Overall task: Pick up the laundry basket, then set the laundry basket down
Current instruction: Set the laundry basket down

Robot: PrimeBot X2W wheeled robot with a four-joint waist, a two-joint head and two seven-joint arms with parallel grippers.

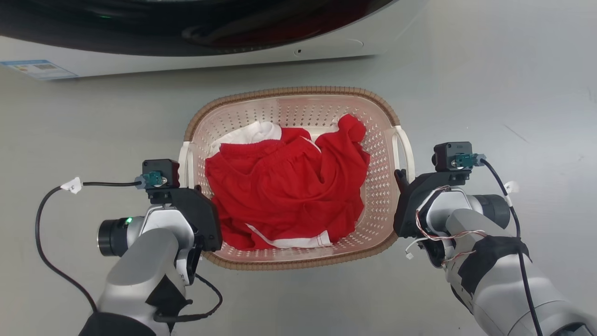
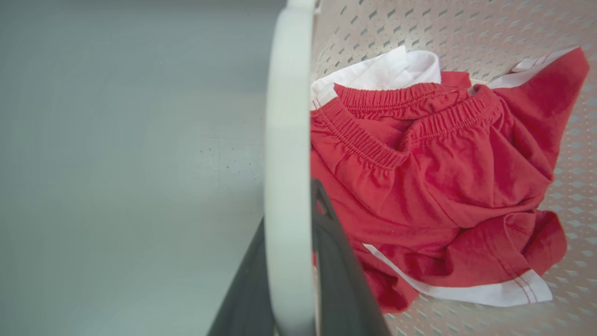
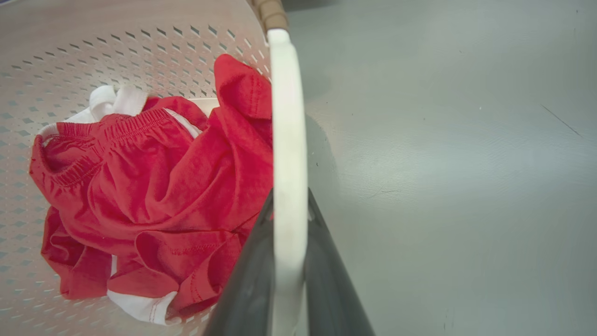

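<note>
The laundry basket, pale pink-beige and perforated with a brown woven rim, sits in the middle of the head view and holds red and white clothes. My left gripper is at its white left handle. In the left wrist view that handle runs between my left gripper's two dark fingers, which press on it from both sides. My right gripper is at the white right handle. The right wrist view shows this handle clamped in my right gripper.
A white washing machine with a dark round door stands just beyond the basket. Grey floor spreads to the left, right and front of the basket. Black cables hang from both wrists.
</note>
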